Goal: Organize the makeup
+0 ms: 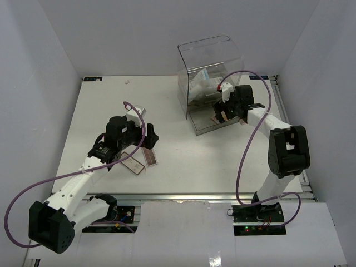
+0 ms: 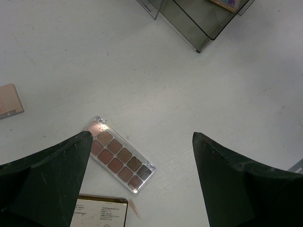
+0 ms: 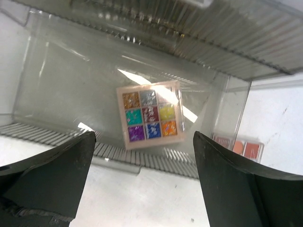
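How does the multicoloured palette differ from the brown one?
Shape: the multicoloured palette is square, with three-by-three bright pans; the brown palette is long, with two rows of brown shades. Place: the multicoloured palette lies in the clear drawer; the brown palette lies on the table. Both lie flat, pans up, unheld.

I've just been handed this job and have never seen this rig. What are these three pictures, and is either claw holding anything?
Two white robot arms sit at the table's near edge. The overhead picture shows both. The other two come from a camera on each wrist, and the dark wedges there are that claw's own fingers. The left gripper hovers open over a brown palette, with another flat case beside it. The right gripper is open above a multicoloured palette lying inside the clear drawer box. A pink palette lies just outside it. Neither claw holds anything.
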`<state>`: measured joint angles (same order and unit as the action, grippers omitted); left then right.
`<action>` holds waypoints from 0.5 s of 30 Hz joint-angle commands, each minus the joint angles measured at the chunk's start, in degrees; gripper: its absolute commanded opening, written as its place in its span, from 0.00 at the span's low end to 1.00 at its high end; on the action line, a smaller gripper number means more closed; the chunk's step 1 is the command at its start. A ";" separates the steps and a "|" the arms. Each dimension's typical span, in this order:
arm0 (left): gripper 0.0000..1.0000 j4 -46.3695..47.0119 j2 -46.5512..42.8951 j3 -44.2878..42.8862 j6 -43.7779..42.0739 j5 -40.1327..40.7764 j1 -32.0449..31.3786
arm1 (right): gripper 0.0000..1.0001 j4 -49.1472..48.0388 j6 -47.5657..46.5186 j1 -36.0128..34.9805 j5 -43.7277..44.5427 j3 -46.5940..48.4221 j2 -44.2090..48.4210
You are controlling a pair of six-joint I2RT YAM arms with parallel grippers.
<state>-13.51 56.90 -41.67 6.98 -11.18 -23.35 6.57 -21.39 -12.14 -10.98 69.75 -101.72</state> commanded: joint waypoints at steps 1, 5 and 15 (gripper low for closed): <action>0.98 1.08 0.47 1.11 3.59 0.69 0.33 | 0.90 0.04 -0.21 0.47 -3.65 -3.78 11.81; 0.98 0.56 4.06 0.65 9.09 2.51 0.33 | 0.90 0.07 1.30 0.59 -8.94 -9.86 20.69; 0.98 -13.04 15.37 -5.43 28.89 10.14 0.33 | 0.90 3.45 1.41 1.89 -24.90 -21.20 35.09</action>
<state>-18.23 68.92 -42.70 25.43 -7.08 -23.33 10.44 -20.23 -10.84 -28.97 54.12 -72.86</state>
